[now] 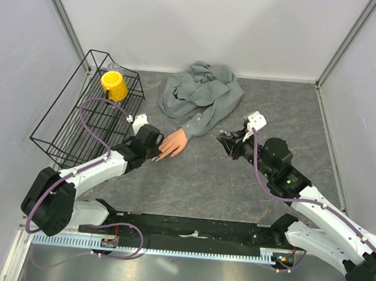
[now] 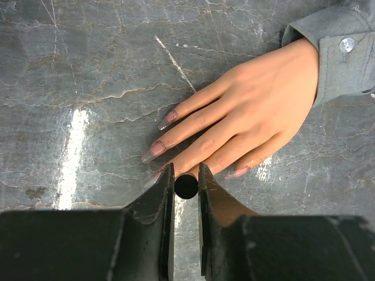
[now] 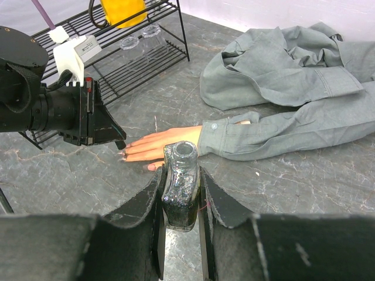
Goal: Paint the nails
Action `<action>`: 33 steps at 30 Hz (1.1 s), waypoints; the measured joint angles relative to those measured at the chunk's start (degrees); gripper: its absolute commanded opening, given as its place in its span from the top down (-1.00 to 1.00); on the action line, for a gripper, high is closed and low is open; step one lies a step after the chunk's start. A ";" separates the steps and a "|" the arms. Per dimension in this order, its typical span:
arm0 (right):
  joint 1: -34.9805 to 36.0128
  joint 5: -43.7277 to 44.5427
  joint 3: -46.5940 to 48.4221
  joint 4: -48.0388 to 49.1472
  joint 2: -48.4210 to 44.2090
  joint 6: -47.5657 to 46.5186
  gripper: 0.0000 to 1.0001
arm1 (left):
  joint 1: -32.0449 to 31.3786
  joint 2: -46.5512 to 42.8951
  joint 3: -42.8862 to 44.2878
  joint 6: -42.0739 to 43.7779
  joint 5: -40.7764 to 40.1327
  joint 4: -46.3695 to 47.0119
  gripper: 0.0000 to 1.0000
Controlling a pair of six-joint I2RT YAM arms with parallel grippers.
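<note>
Grey tabletop (image 1: 205, 174), white walls (image 1: 203, 24). Only the left wrist view showed nails (image 2: 153, 151) clearly; left claw (image 2: 186, 170) pinched a cap (image 2: 186, 186), right claw (image 3: 180, 171) a bottle (image 3: 179, 196).

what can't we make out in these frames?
- Left wrist view: the small black round part clamped in the left tool is seen end-on. Its length and any brush are hidden.
- Top view: the nails of the peach mannequin hand are too small to judge paint.
- Right wrist view: the right tool covers the sides of the dark glass bottle. Fill level is unreadable.
- Right wrist view: the yellow container is cut off by the top edge.
</note>
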 measured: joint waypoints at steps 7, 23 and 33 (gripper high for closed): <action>-0.04 -0.04 0.00 0.00 0.04 0.00 1.00 | 0.00 0.42 0.00 0.04 -0.09 0.07 0.97; -0.31 -0.63 0.00 0.00 0.04 0.04 1.00 | 0.07 -0.28 -0.50 0.04 -0.31 -0.50 0.96; -0.31 -0.90 0.00 0.00 0.04 0.04 1.00 | 0.07 -1.86 -3.37 -0.02 -1.07 -1.81 0.96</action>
